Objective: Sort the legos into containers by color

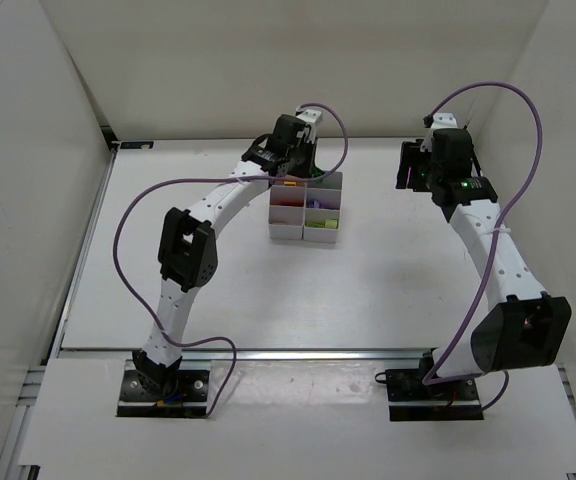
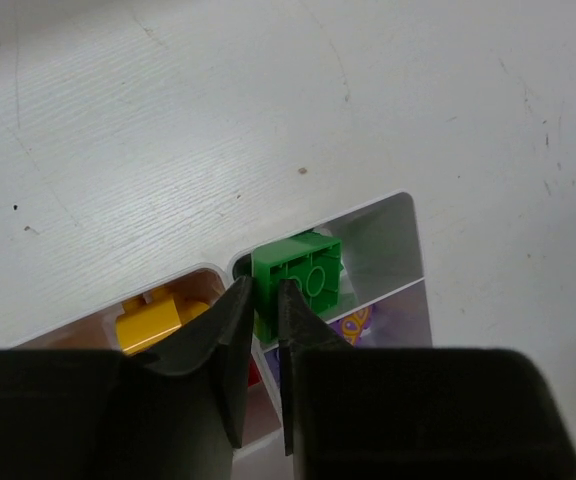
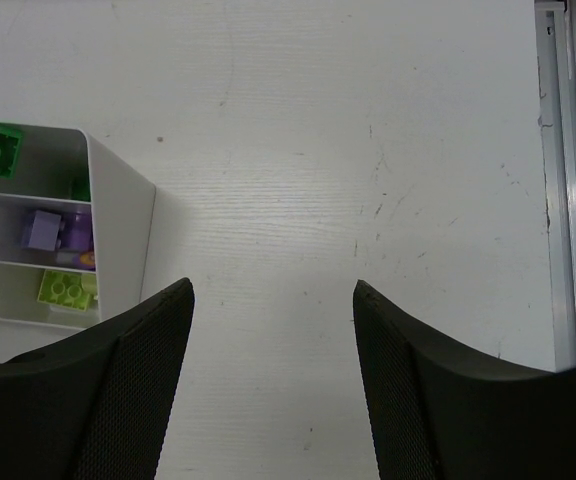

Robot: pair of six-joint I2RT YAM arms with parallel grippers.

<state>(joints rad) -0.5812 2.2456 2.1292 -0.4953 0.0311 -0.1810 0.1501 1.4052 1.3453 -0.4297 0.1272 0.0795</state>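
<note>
Left gripper (image 2: 265, 290) pinching green brick (image 2: 303, 270) by edge, over box (image 2: 383, 240) corner cell just ahead, ready to drop. Right gripper (image 3: 272, 288) spread, empty.

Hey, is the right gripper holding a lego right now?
No, the right gripper has its fingers spread apart, and only the white table shows between them.
</note>
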